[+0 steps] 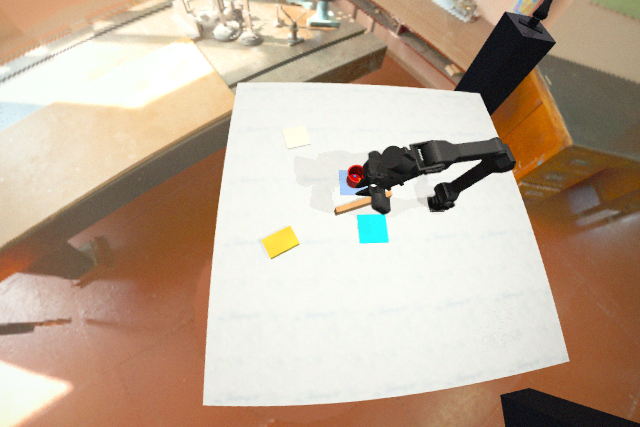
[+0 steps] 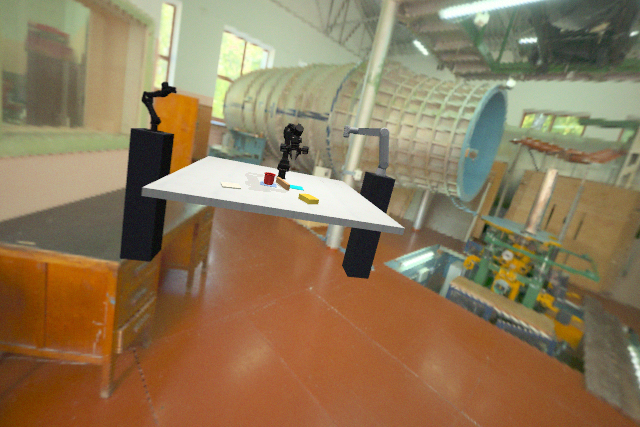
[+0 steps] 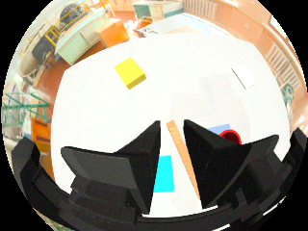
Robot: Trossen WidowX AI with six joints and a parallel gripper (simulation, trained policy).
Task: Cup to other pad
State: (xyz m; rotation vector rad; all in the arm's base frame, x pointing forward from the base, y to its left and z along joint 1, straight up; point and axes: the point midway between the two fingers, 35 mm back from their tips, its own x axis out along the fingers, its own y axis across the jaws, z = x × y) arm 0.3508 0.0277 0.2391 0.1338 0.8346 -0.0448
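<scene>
The cup (image 1: 357,176) (image 2: 269,178) (image 3: 231,137) looks like smooth, glossy red plastic, while the jaws (image 1: 360,188) have the dull finish of matt black plastic. The bar (image 1: 356,204) (image 2: 282,183) (image 3: 183,156) looks like pale wood, and the yellow block (image 1: 280,242) (image 2: 308,198) (image 3: 130,73) seems smooth and matt. Beneath them, the white counter (image 1: 382,303) (image 2: 206,179) (image 3: 101,106) has a flat, paper-like surface with faint grey streaks, and the reddish floor (image 1: 139,308) (image 2: 289,329) below carries a soft gloss.
</scene>
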